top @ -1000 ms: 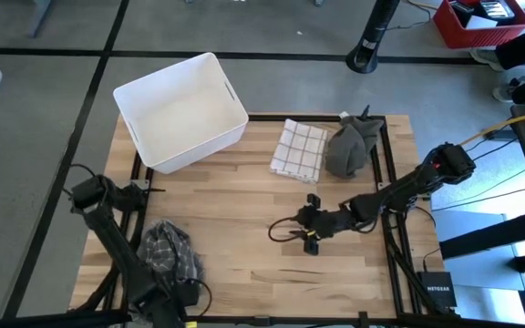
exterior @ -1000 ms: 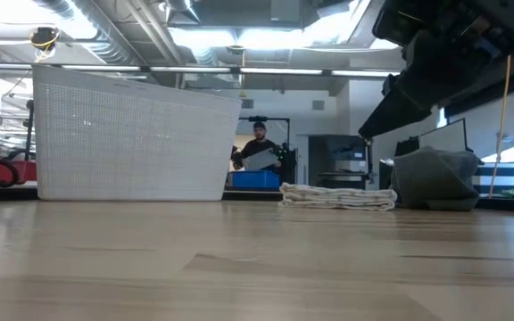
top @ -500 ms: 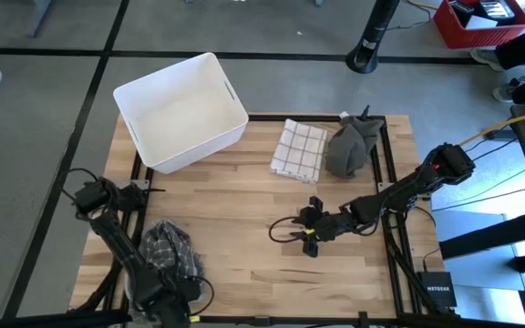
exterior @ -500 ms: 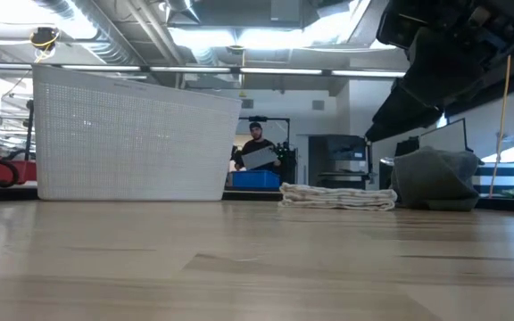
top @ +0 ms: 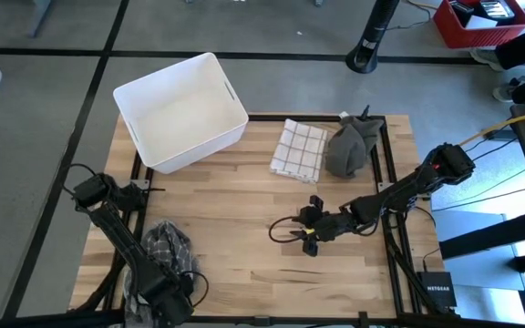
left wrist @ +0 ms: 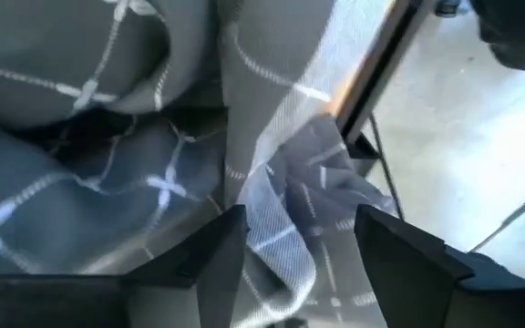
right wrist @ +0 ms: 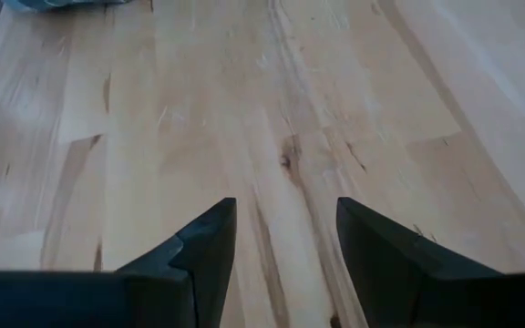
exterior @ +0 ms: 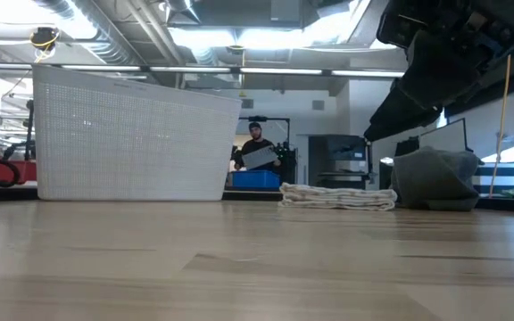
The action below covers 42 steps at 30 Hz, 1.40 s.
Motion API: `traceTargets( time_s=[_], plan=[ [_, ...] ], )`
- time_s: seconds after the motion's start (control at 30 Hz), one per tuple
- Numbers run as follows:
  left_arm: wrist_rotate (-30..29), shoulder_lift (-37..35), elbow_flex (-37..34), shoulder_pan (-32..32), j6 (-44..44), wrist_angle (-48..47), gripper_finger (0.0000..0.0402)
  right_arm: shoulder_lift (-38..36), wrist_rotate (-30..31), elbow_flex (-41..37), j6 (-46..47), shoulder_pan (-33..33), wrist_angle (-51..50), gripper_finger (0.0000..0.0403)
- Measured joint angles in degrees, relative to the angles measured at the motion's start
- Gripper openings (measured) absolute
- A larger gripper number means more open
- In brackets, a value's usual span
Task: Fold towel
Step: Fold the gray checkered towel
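Note:
A crumpled dark grey checked towel (top: 167, 251) lies in a heap on the wooden table (top: 244, 191) near its near left corner. My left gripper (top: 164, 296) stands at the heap's near side, open, with a fold of the towel (left wrist: 285, 210) between its fingers. My right gripper (top: 285, 234) hovers open over bare wood (right wrist: 281, 137) in the middle of the table, holding nothing. My left gripper (left wrist: 299, 246) has its fingers (left wrist: 199, 264) on either side of a raised fold of the towel at the heap's near edge. Whether the fingers touch the cloth I cannot tell. The towel rests on the table.
A white basket (top: 180, 109) stands at the far left. A folded white checked towel (top: 298, 149) and a bunched grey cloth (top: 349, 144) lie at the far right. The table's near edge rail (left wrist: 372, 73) runs close to my left gripper. A person (exterior: 257, 152) stands far behind.
My left arm's wrist has shifted a little toward the table's left edge beside the towel heap. The heap has stayed where it was. My right arm has kept still.

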Motion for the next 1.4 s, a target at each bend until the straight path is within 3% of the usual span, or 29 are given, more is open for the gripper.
traceTargets(
  time_s=[0.3, 0.47, 0.77, 0.87, 1.1, 1.4],
  plan=[
    [-10.0, -3.6, -0.5, -2.5, -3.5, 0.7, 0.0183, 0.0, 0.0, 0.0, -0.2, 0.0, -0.2, 0.0193],
    [-10.0, -3.2, -1.6, -5.2, -4.0, 8.4, 0.0182, 0.0, 0.0, 0.0, -0.2, 0.0, -0.2, 0.0193],
    [-11.0, -3.0, -7.4, -6.0, -6.7, 6.0, 0.0179, 0.0, 1.5, 0.0, -0.3, 0.0, -0.2, 0.0193],
    [-11.2, -3.0, -7.5, -4.7, -4.5, 6.9, 0.0150, 0.0, 1.5, 0.0, -1.5, 0.0, -0.2, 0.0193],
    [-14.0, -3.0, -4.8, 0.9, 4.2, 6.4, 0.0012, 0.0, 1.5, 0.0, -7.8, 1.2, 4.4, 0.0193],
    [-27.7, -6.6, 2.1, 12.5, 20.4, -4.5, 0.0005, 0.0, 2.2, 0.1, -24.3, 0.6, 13.5, 0.0193]
  ],
)
